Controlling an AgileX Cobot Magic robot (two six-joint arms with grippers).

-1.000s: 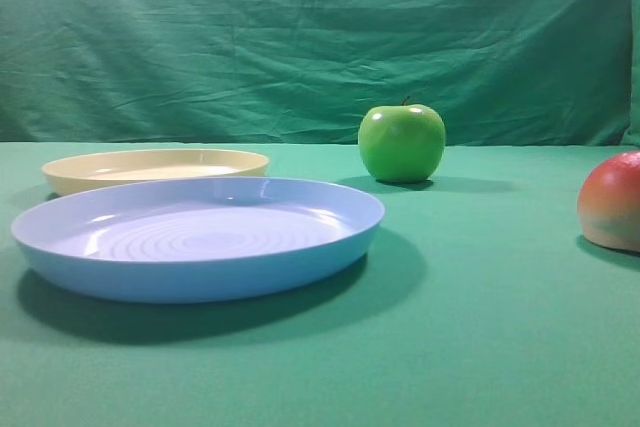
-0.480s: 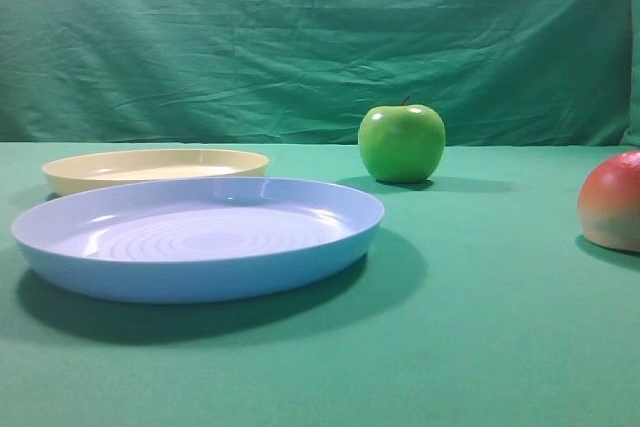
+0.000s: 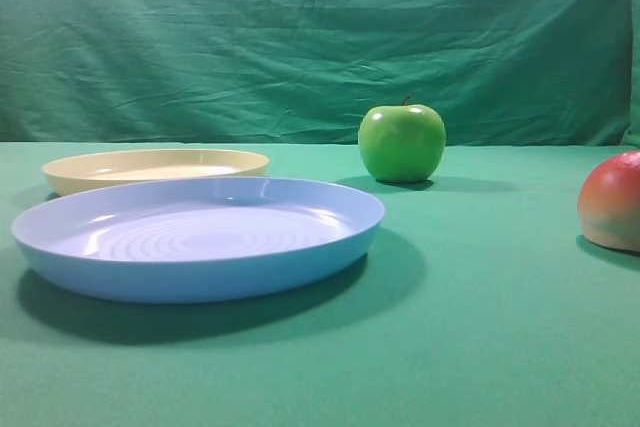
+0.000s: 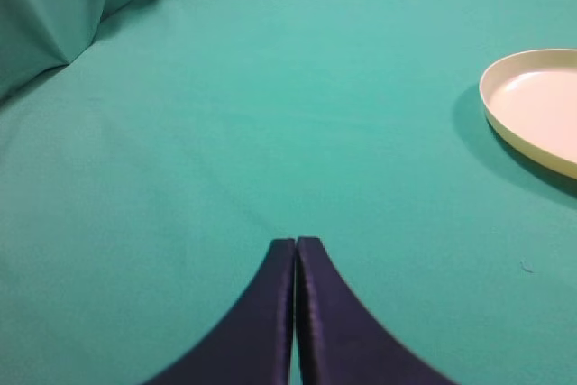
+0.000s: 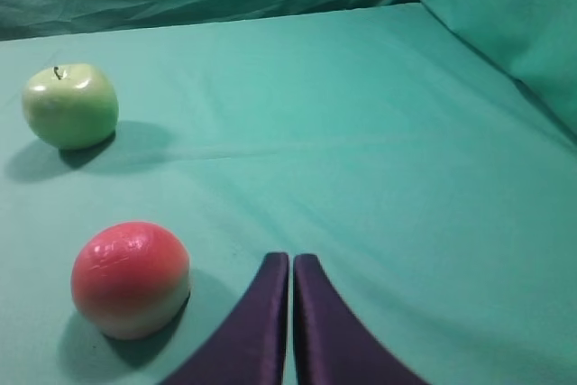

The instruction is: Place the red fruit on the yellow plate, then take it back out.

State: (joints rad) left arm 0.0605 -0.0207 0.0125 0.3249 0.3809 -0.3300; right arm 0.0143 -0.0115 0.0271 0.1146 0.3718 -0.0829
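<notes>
Left claw (image 4: 295, 245) clenched, dark fingertips pressed together, grasping nothing, low over bare green counter (image 4: 225, 132). Right claw (image 5: 290, 261) likewise clenched and empty, tips touching, above the counter.

From the right wrist view: red fruit (image 5: 132, 278) on the cloth at about 9 o'clock of the right claw, near but apart, red on top and pale below, casting a shadow toward the lower left. Green apple (image 5: 70, 105) with stem further off at about 10 o'clock, well apart from the red fruit.

From the left wrist view: yellow plate (image 4: 532, 110) at about 2 o'clock of the left claw, well apart, cut by the right edge, nothing visible in it.

From the high view: blue plate (image 3: 200, 237) nearest, ringed centre, holding nothing. Yellow plate just behind it at 11 o'clock, partly hidden by the blue rim; touching or not, cannot tell. Green apple at 1 o'clock of the blue plate, upright. Red fruit at the far right edge, at 3 o'clock, well apart from both plates. Wrinkled green backdrop (image 3: 300, 37) behind everything.
</notes>
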